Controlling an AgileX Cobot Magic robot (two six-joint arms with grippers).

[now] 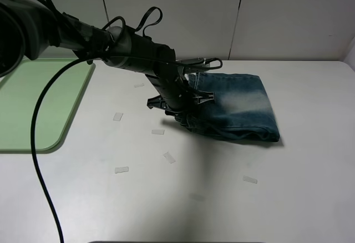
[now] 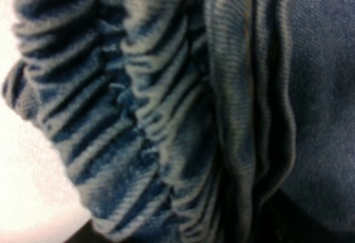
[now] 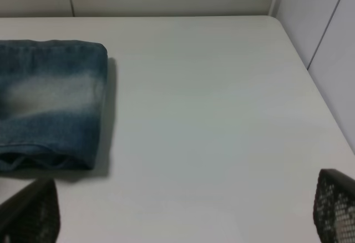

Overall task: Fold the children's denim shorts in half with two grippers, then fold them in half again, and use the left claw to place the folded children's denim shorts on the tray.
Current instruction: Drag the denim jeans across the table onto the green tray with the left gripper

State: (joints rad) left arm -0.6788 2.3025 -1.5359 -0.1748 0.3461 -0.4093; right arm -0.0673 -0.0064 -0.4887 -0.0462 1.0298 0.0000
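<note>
- A pale green tray (image 1: 33,107) lies flat at the far left of the white tabletop (image 1: 222,198) in the high camera view, with only its right part inside the frame.
- A black cable (image 1: 41,160) hangs in a loop in front of the tray and runs down to the bottom edge.
- Several small pale tape strips (image 1: 121,170) are stuck to the tabletop between the tray and the middle of the scene.
- The left arm reaches in from the upper left, and its left end effector (image 1: 186,110) comes down on the left edge of the children's denim shorts (image 1: 238,107).
- The left end effector is narrowed, and it meets the gathered waistband edge of the shorts; the high view does not show clearly whether cloth lies between its fingers.
- The left wrist camera is filled by blurred close-up denim: ruched elastic waistband (image 2: 111,115) on one side and stacked folded edges beside it.
- The shorts lie folded into a compact rectangle just right of centre, well apart from the tray, with a pale bleached patch across the top layer.
- The right end effector (image 3: 183,209) is spread wide and holds nothing; its two black mesh-textured fingertips (image 3: 335,204) show at the lower corners of the right wrist view, over bare tabletop near the folded shorts.
</note>
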